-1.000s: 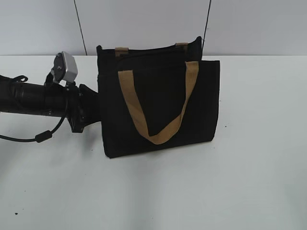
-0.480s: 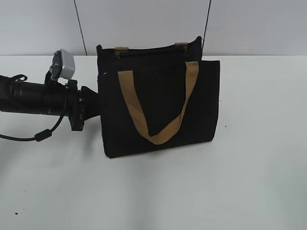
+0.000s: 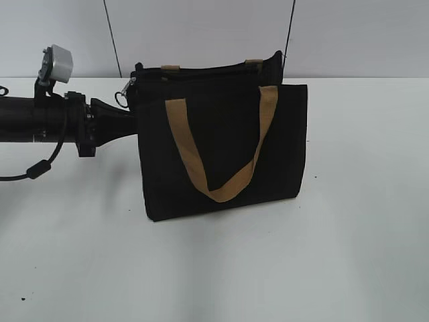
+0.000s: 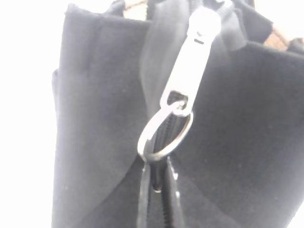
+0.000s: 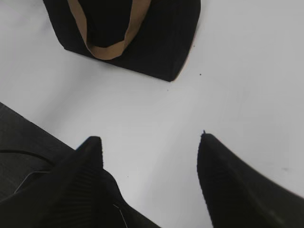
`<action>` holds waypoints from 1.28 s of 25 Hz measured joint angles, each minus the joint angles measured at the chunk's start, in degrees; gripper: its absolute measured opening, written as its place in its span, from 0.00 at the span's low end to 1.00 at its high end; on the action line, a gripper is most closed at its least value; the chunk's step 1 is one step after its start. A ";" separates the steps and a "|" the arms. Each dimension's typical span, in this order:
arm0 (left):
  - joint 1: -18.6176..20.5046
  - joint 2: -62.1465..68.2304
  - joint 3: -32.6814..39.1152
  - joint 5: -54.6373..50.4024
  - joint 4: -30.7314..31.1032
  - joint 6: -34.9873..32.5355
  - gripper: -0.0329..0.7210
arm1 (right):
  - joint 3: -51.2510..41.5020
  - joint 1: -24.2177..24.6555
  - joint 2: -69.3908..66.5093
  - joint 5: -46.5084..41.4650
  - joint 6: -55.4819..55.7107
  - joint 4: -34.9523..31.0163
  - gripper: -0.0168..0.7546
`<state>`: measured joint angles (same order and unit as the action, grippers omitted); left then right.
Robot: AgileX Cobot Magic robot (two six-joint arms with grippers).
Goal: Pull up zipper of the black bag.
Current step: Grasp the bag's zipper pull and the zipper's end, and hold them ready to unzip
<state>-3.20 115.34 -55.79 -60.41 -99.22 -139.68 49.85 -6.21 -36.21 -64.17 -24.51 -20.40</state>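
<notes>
**A:** so how far along is this zip job? Closest thing I can see is the right gripper point(image 5: 149, 156), fingers spread wide with nothing between them, hanging over bare table point(image 5: 228, 71), well away from the bag point(image 5: 156, 42). Not involved at all, looks like.

**B:** yeah, it's all on the left gripper point(image 3: 124, 115). It's pressed up against the bag's left end near the top corner, and its wrist cam is basically staring at the zipper point(image 4: 159, 190). The silver pull point(image 4: 190, 66) fills the frame with the ring point(image 4: 164, 137) dangling off it.

**A:** is it actually holding the pull though?

**B:** honestly can't tell. The closed fingertips show just under the ring in the wrist cam, and from the outside the tips sit against black fabric. The pull is up at the top left corner of the bag, just above the tips.

**A:** so done or not?

**B:** my guess is mostly done, since the pull's up by the corner. The teeth under the ring look meshed, but it's blurry.

**A:** anything in the way?

**B:** not really. The tan handle point(image 3: 221, 147) droops down the front face, clear of the zip. Behind it's just the wall point(image 3: 201, 33).
</notes>
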 joint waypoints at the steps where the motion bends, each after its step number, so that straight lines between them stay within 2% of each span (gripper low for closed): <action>1: 0.32 -0.36 -0.04 -0.27 0.06 0.24 0.09 | 1.99 0.00 -3.57 -0.40 -2.26 -0.79 0.65; 6: 0.70 -0.94 -0.06 -0.72 0.85 0.45 0.09 | 13.55 -3.01 -19.93 -0.77 -9.14 -2.83 0.61; 8: 0.71 -0.94 -0.06 -1.22 1.04 0.57 0.09 | 18.13 -5.94 -25.52 -0.56 -9.93 -2.66 0.60; 14: 0.71 -0.94 -0.06 -2.75 1.16 0.62 0.09 | 33.40 -19.16 -42.56 1.01 -11.04 0.63 0.57; 17: 0.71 -0.94 -0.06 -2.89 1.26 0.62 0.09 | 44.07 -22.89 -52.08 0.33 -11.10 0.89 0.57; 22: 0.71 -0.94 -0.06 -3.03 1.26 0.62 0.09 | 63.07 -26.13 -66.57 -4.56 -13.95 1.43 0.57; 25: 0.71 -0.94 -0.06 -3.29 1.29 0.68 0.09 | 70.57 -27.83 -73.35 -5.08 -17.17 1.43 0.57; 32: 0.76 -0.94 -0.06 -3.92 1.35 0.82 0.09 | 77.94 -31.29 -81.22 -3.96 -22.24 1.38 0.57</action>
<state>-2.44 114.39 -55.85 -64.34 -97.87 -138.86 127.79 -37.50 -117.43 -68.13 -46.75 -19.02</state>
